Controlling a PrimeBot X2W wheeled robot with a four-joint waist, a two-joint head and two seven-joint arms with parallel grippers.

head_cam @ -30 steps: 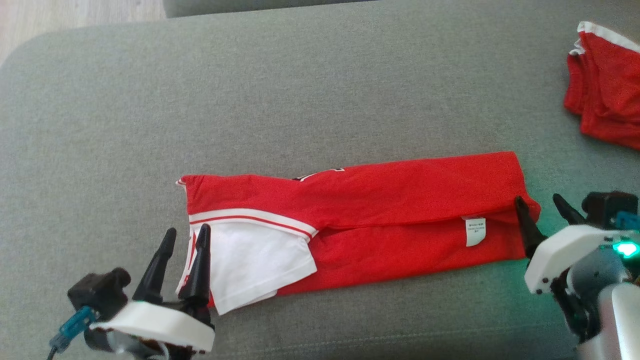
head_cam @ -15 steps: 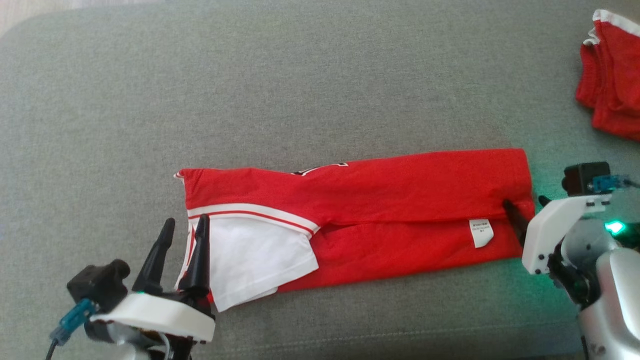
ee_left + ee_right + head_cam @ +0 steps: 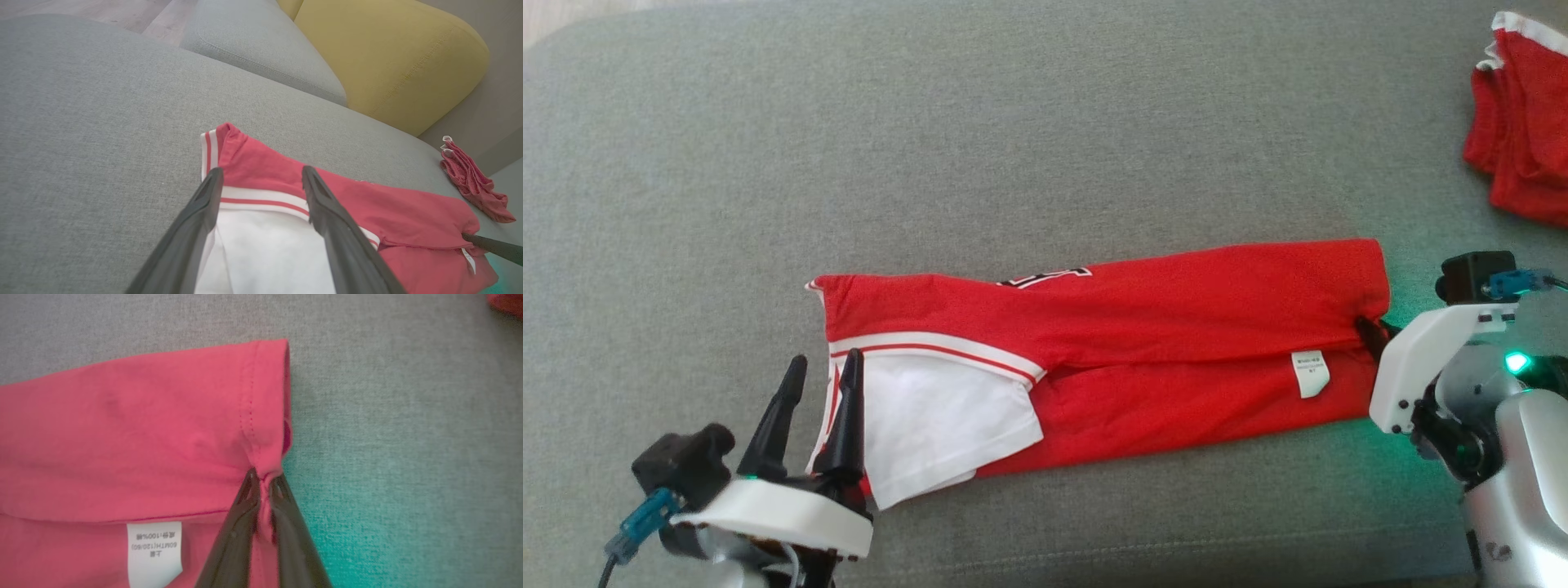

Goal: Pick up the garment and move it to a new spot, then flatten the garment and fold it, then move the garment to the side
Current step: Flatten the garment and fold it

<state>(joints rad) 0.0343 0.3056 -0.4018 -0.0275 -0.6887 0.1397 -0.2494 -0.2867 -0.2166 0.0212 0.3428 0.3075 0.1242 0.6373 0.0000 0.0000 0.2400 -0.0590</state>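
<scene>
The garment (image 3: 1143, 343) is a red shirt with a white sleeve, folded into a long band across the grey sofa cushion (image 3: 1013, 147). My right gripper (image 3: 1372, 333) is at its right end, shut on the red hem; the right wrist view shows the fabric (image 3: 163, 433) pinched between the two dark fingertips (image 3: 263, 482). A white care label (image 3: 154, 551) lies just left of them. My left gripper (image 3: 821, 371) stands open at the garment's left end, its fingers straddling the white sleeve's edge (image 3: 261, 241) in the left wrist view.
A second crumpled red garment (image 3: 1523, 122) lies at the far right of the cushion. A yellow cushion (image 3: 388, 57) and another grey cushion (image 3: 261, 45) sit beyond the work area. Bare grey cushion stretches behind the band.
My right gripper has gone in over the right hem and shut on it, puckering the fabric. The camera tilted slightly. My left gripper stays open in place.
</scene>
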